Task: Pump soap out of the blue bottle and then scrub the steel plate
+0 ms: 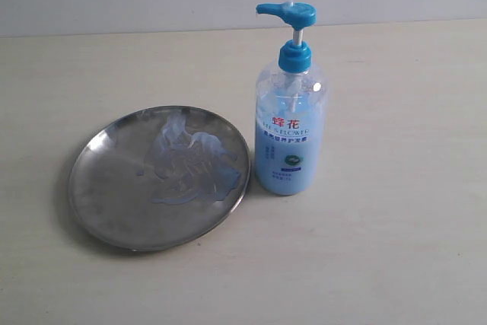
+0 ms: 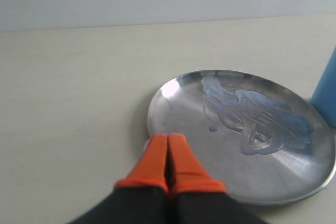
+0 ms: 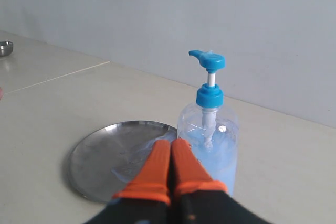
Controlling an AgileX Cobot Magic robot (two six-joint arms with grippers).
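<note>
The steel plate (image 1: 114, 203) lies on the table with streaky pale blue soap (image 1: 190, 165) smeared over its right half. The blue bottle (image 1: 289, 142) stands upright just right of it, pump head (image 1: 288, 11) raised. No gripper shows in the exterior view. In the left wrist view my left gripper (image 2: 168, 137) is shut and empty, its orange fingertips over the plate (image 2: 283, 177) rim, apart from the soap (image 2: 252, 116). In the right wrist view my right gripper (image 3: 171, 142) is shut and empty, in front of the bottle (image 3: 210, 145) and the plate (image 3: 100, 156).
A pale wall runs behind the light table (image 1: 396, 249). A small metal bowl (image 3: 5, 48) sits far off at the table edge in the right wrist view.
</note>
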